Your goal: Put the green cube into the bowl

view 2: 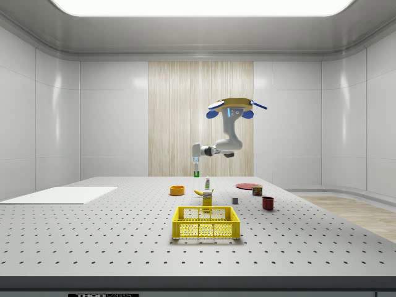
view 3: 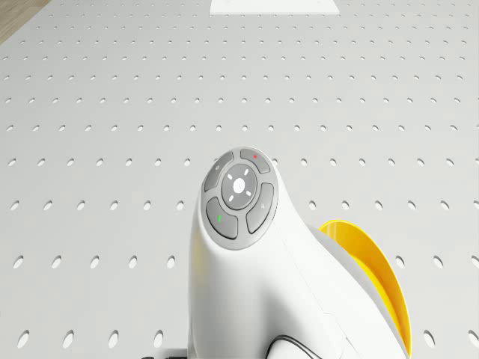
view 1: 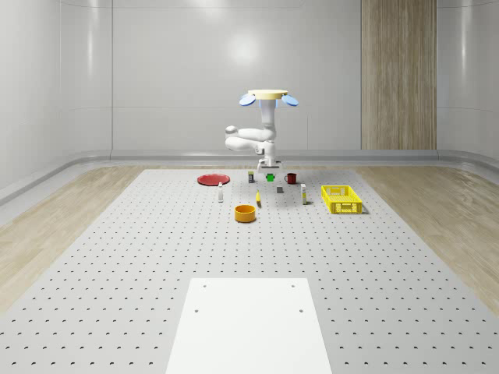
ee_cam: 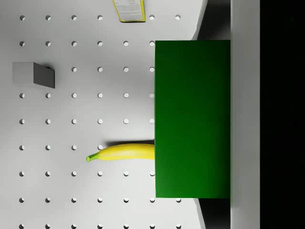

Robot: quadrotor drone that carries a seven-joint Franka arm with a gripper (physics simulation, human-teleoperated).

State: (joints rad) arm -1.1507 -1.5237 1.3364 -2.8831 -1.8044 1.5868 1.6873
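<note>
The gripper [view 2: 197, 169] hangs in the air above the perforated table [view 1: 140, 257], its fingers closed on the green cube [ee_cam: 192, 119], which is lifted clear of the surface; in the whole-scene view the cube [view 1: 270, 177] shows just under the wrist. From there the white arm [view 1: 248, 141] folds back up to the drone [view 1: 268, 97], which hovers well above the table's far part, over the cluster of objects. Below the held cube, in the wrist view, lie a banana [ee_cam: 121, 152], a small grey block [ee_cam: 32, 75] and the corner of a yellow-labelled box [ee_cam: 129, 10]. The orange bowl [view 1: 245, 213] stands on the table nearer the camera than the cube and apart from it. Toward the far edge sit a red plate [view 1: 212, 179] and a dark red mug [view 1: 291, 178]. A yellow basket [view 1: 341, 199] rests toward the whole-scene view's right, and a white panel [view 1: 248, 327] lies at the near edge.
</note>
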